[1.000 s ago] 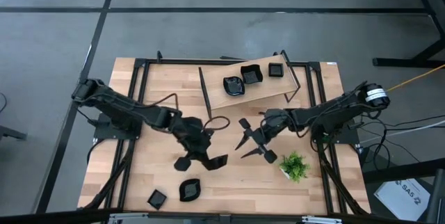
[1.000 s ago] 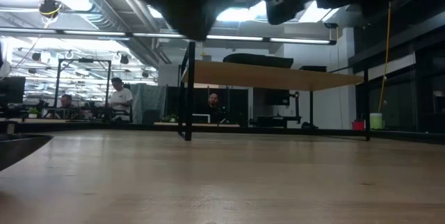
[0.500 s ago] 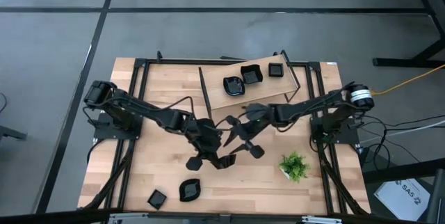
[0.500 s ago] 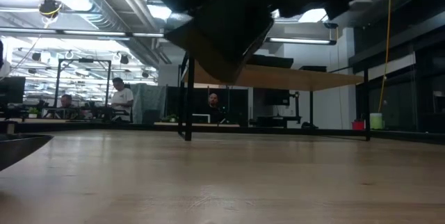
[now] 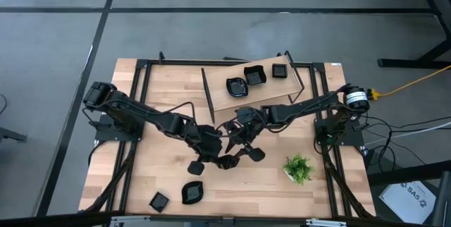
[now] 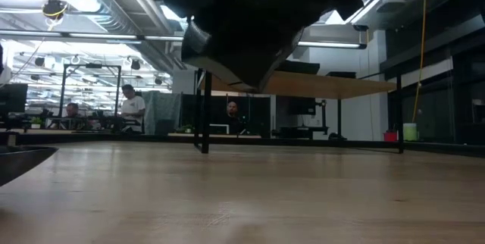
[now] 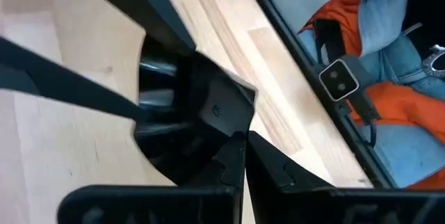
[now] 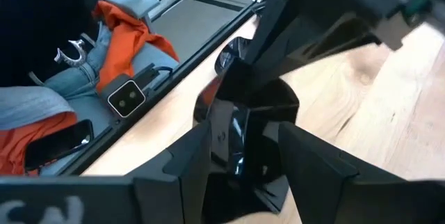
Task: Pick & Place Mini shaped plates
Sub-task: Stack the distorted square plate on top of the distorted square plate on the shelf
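A glossy black mini plate (image 7: 188,106) is held above the middle of the table, where both grippers meet. My left gripper (image 7: 243,140) is shut on it. My right gripper (image 8: 243,137) is open, one finger on each side of the same plate (image 8: 247,113). In the low view the plate (image 6: 242,39) hangs tilted, clear of the tabletop. Three more plates (image 5: 237,86) (image 5: 254,76) (image 5: 280,70) lie flat on a raised wooden shelf. Two others (image 5: 192,192) (image 5: 159,201) lie flat on the table by its near edge. My left gripper pinches the plate between its two fingers at the rim (image 7: 233,135) nearest to it. The plate is lifted clear of the table and tilted. My right gripper's fingers (image 8: 188,158) stand on either side of the plate; whether they touch it I cannot tell.
A small green potted plant (image 5: 298,168) stands on the table's right side, near the right arm. The raised shelf (image 5: 268,89) on thin black legs spans the far middle. Black frame rails (image 5: 141,114) run along both sides of the table. People sit in the room behind.
My right gripper has swung toward the table's left, over to my left gripper. My left gripper has moved a little toward the right and far side with the plate. In the low view the tilted plate has come into sight above the table.
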